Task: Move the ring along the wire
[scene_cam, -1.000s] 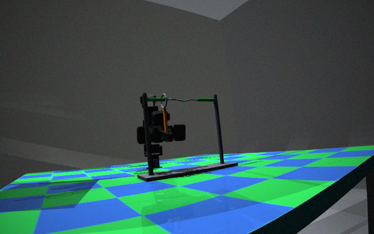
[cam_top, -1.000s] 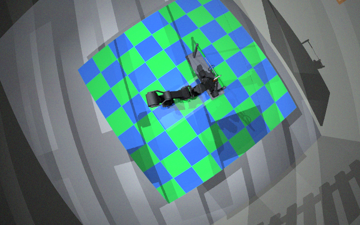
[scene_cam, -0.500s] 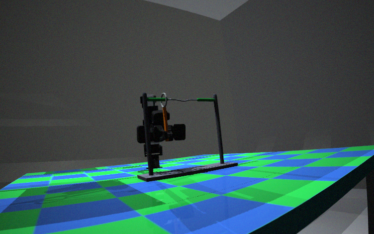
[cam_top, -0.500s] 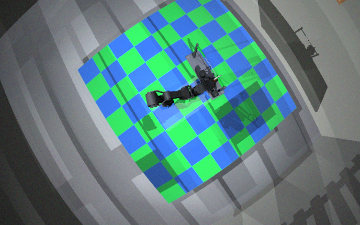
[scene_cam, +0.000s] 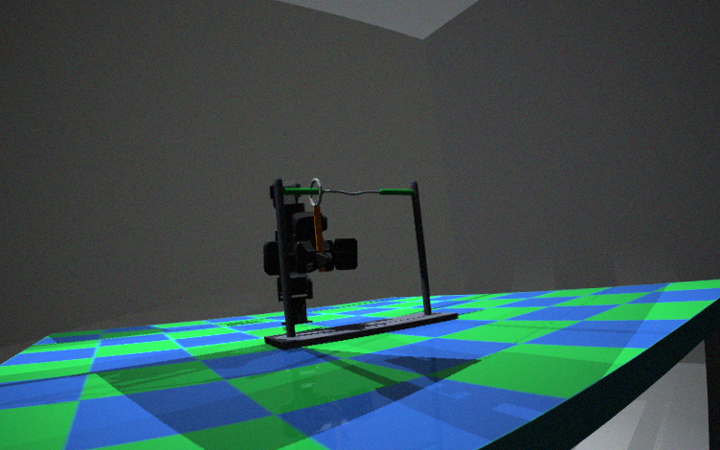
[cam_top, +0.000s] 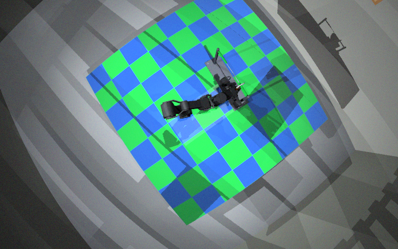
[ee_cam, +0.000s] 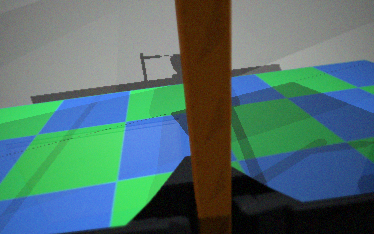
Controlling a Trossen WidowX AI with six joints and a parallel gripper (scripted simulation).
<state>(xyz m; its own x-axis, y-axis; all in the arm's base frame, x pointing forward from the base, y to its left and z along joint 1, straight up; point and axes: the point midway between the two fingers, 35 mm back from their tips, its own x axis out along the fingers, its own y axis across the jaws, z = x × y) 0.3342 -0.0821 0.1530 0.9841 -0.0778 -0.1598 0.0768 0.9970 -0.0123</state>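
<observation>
The silver ring (scene_cam: pixel 309 193) is around the wire at the inner end of the left green part (scene_cam: pixel 296 190), where the thin grey wire (scene_cam: pixel 350 191) begins. Its orange handle (scene_cam: pixel 318 227) (cam_top: pixel 240 85) (ee_cam: pixel 205 110) hangs down almost upright. My gripper (scene_cam: pixel 320 258) (cam_top: pixel 236 87) (ee_cam: pixel 198 164) is shut on the handle's lower part, just behind the left post (scene_cam: pixel 281 265). The other green part (scene_cam: pixel 396 191) sits next to the right post (scene_cam: pixel 420 249). In the wrist view the handle fills the middle and the ring is out of frame.
The posts stand on a dark base plate (scene_cam: pixel 366 327) (cam_top: pixel 213 69) on the blue and green checkered table (scene_cam: pixel 530 371) (cam_top: pixel 205 147). My arm (cam_top: pixel 199 104) reaches in from the table's middle. The table edge (scene_cam: pixel 610 393) runs along the front right.
</observation>
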